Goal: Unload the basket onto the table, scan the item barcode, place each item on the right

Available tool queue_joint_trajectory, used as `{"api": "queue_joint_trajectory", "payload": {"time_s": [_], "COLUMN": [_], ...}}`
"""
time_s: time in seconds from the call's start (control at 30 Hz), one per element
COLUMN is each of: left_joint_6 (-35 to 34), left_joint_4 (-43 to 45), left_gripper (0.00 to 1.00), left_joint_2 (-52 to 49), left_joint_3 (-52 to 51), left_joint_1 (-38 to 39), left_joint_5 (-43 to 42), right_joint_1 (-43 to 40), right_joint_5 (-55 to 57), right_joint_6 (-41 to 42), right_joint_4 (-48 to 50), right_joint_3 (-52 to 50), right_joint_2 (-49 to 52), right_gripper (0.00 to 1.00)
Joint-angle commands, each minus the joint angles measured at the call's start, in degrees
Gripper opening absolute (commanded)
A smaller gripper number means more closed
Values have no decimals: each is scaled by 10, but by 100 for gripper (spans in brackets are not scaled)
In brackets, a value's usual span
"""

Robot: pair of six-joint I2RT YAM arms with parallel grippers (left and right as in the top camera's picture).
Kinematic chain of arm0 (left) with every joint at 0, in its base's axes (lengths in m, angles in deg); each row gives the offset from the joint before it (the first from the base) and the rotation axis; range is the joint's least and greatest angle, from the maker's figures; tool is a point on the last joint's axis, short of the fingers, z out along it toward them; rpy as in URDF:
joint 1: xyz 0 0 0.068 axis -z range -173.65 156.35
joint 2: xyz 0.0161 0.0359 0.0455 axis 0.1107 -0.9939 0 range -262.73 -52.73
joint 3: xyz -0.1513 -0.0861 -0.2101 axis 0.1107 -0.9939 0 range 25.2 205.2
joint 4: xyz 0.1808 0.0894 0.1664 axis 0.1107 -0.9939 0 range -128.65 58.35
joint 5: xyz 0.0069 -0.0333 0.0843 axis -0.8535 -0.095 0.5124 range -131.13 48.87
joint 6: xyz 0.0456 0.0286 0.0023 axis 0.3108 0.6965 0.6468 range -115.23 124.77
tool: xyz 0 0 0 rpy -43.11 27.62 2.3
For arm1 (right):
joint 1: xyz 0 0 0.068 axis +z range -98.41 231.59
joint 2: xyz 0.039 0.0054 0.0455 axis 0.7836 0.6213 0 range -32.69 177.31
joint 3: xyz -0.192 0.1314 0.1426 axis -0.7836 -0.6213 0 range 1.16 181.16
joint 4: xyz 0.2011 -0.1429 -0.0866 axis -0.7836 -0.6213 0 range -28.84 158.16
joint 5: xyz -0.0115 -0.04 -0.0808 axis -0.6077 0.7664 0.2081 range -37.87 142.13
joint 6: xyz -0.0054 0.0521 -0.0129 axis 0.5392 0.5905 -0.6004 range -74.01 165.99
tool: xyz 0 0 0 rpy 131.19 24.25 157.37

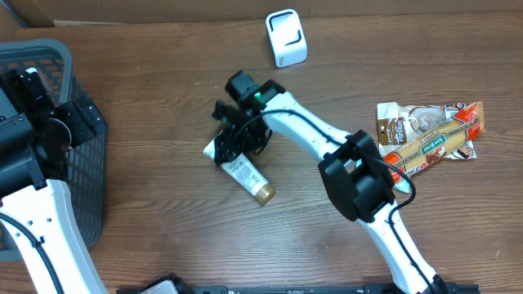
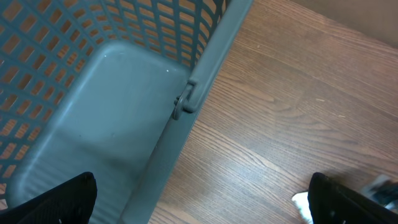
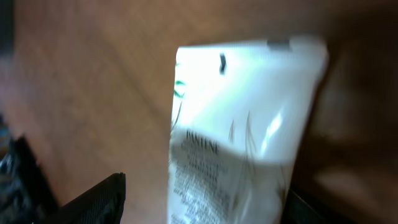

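Obs.: The tube [image 1: 248,174] lies flat on the table just left of the frame's centre in the overhead view. Its crimped end points upper left and its gold cap lower right. The scanner [image 1: 286,37] stands well apart, at top centre. The snack packs [image 1: 429,135] are at the right edge.

Right gripper [image 1: 231,131]: I hang over the crimped end, probably because that flat seam is the easiest place to pinch. My wrist view is blurred. It shows white printed tube between my 2 fingers [image 3: 99,199], with bare wood between the lower-left finger and the tube's edge. So my jaws are spread astride it and nothing is held. No barcode is visible on the upward face.

Left gripper [image 2: 205,202]: my jaws are fully apart and hold nothing. I hang over the basket [image 2: 205,62] rim, likely parked out of the way.
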Motion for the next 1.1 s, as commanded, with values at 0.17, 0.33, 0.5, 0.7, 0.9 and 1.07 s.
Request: {"api": "queue_joint_trajectory", "payload": {"time_s": [0.17,0.33,0.5,0.7,0.9,1.07], "left_joint_6": [15,15,15,15,15,15], "left_joint_4": [0,0,0,0,0,0], "left_gripper": [100,100,100,99,100,100], "left_joint_2": [-1,-1,-1,-1,-1,-1], "left_joint_3": [3,3,3,3,3,3], "left_joint_1": [-2,-2,-2,-2,-2,-2], "left_joint_5": [-5,-5,-5,-5,-5,-5], "right_joint_1": [67,56,32,20,58,109], "right_joint_5": [65,176,184,224,231,231], "right_joint_6": [-108,-73,-19,183,341,463], "right_joint_4": [-137,-164,-170,-208,-262,-270], "right_joint_3": [2,22,70,79,53,14], "right_joint_2": [-3,-11,-51,-118,-123,-122], "right_gripper": [82,90,92,77,70,57]}}
